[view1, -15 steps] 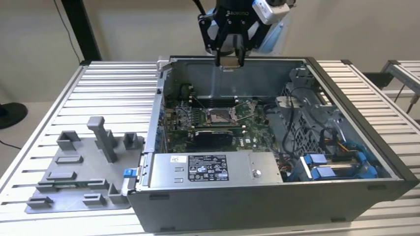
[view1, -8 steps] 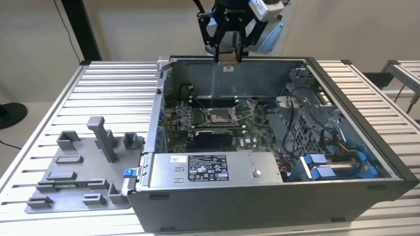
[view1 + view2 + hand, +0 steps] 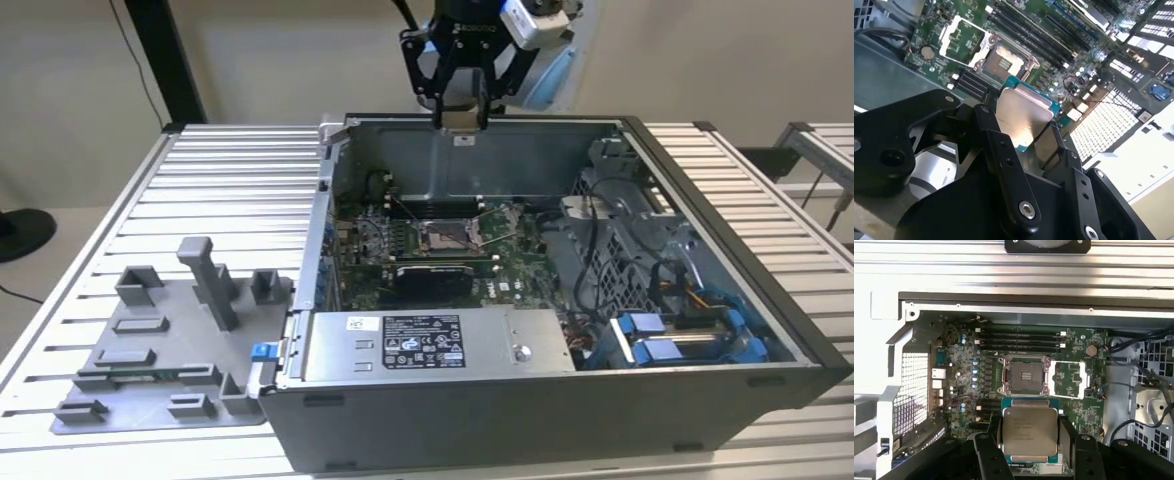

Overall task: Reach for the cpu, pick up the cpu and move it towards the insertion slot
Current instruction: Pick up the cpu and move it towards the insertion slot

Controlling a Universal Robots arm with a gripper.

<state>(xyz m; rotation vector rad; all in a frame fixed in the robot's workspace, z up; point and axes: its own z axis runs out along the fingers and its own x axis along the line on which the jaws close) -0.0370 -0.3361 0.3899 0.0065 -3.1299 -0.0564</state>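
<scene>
Chip: the thin square silvery cpu (image 3: 1029,431) with its teal-green edge sits between the black jaws of the gripper (image 3: 1030,440), pinched on two opposite sides, flat face showing in both wrist views.
Slot: the square insertion slot (image 3: 1023,375) with the shiny metal frame and dark middle lies on the green motherboard (image 3: 966,372), below the cpu and a little way ahead of it.
Lid: the slot's frame is flipped open beside it.
Arm: the gripper (image 3: 461,95) hangs pointing down, high over the inside of the open grey computer case (image 3: 747,330), well above the insertion slot (image 3: 445,237).
Tabletop: the ribbed metal tabletop (image 3: 214,190) carries the case.
</scene>
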